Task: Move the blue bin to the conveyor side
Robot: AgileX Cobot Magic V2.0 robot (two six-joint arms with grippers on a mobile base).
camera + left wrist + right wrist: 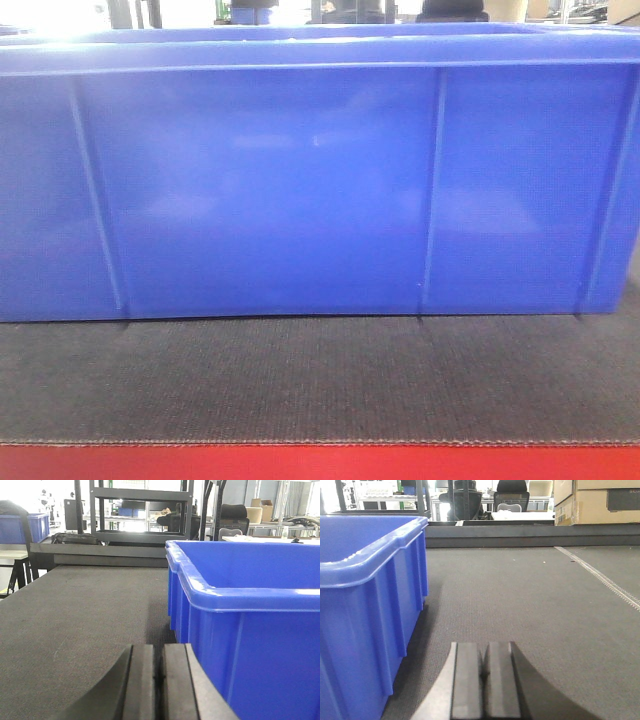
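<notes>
Blue bin [300, 190] upright on conveyor [320, 385], glossy ribbed wall near red edge strip.

The large rectangular glossy blue plastic bin [300, 180] is a uniform saturated blue, with paler sheen patches on its front wall and thin vertical ribs in the same blue; its thickened rim reads lighter blue where light strikes it. The wide flat dark grey conveyor belt [320, 385] carries a fine woven texture throughout, bordered by a bright red edge strip [320, 463]. A pale stitched seam line [600, 577] crosses the grey belt diagonally. Brown cardboard boxes [597, 501] stand in the background. A distant blue crate [27, 527] matches the bin's hue.
</notes>
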